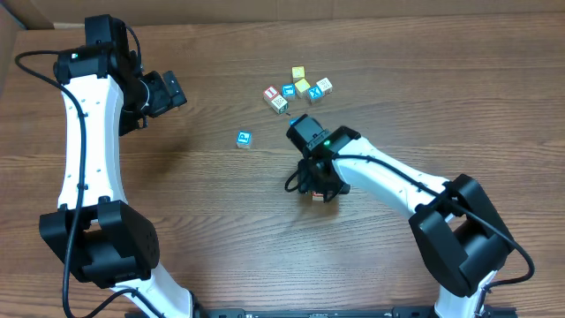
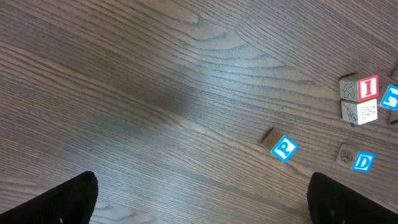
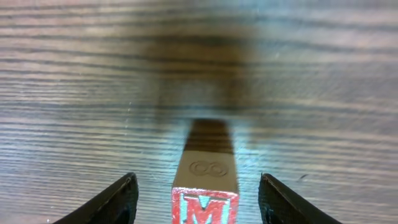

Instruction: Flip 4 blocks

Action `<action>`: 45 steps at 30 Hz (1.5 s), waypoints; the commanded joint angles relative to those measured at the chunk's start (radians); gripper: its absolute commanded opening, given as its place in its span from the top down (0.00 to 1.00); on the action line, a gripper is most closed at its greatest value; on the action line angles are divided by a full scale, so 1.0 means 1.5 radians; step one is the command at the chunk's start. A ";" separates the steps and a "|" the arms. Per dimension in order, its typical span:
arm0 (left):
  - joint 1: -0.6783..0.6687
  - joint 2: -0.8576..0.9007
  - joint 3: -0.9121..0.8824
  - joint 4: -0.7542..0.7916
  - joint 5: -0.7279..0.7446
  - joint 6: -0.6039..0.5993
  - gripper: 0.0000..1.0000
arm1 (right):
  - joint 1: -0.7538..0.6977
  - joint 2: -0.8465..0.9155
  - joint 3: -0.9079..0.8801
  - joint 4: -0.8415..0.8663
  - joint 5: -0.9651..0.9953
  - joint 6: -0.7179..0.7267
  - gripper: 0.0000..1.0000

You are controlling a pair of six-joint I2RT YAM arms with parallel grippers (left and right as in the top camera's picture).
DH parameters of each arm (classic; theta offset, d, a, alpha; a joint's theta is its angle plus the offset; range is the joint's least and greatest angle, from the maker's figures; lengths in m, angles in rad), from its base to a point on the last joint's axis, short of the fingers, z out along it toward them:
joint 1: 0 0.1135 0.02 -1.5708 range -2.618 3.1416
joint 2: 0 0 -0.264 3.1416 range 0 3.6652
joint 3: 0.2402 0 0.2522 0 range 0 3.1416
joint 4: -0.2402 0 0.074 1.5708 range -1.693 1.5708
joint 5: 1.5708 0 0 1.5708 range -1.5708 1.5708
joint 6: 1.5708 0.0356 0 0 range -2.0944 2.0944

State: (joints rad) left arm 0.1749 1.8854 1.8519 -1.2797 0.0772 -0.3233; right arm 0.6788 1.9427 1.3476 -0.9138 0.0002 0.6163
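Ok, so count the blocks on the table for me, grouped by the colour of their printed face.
Blue-faced blocks: 4 (the D one shows only in part in the overhead view)
Red-faced blocks: 2
Yellow-faced blocks: 2
Cream-faced blocks: 2
Total: 10

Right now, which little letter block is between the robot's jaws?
The small wooden cube with the red M, between the right jaws; the other cubes lie well away.
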 commanded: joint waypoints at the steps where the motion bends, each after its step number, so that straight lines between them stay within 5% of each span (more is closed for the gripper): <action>1: 0.001 0.005 -0.001 -0.002 -0.004 -0.009 0.00 | -0.037 -0.001 0.084 -0.008 -0.001 -0.082 0.36; 8: 0.000 0.005 -0.001 -0.002 -0.004 -0.009 0.00 | -0.080 -0.001 0.186 0.027 -0.030 -0.137 0.34; 12: 0.000 0.005 -0.001 -0.002 -0.004 -0.009 0.00 | -0.078 0.011 0.171 0.103 -0.024 -0.158 0.20; 26: 0.000 0.005 -0.001 -0.002 -0.004 -0.009 0.00 | -0.064 0.163 0.161 0.239 0.012 -0.157 0.20; 45: 0.000 0.005 -0.001 -0.002 -0.004 -0.009 0.00 | -0.067 0.191 0.178 0.276 0.037 -0.161 0.54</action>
State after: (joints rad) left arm 0.1749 1.8854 1.8519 -1.2793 0.0769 -0.3233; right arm 0.5831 2.2196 1.5909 -0.5072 0.0418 0.3840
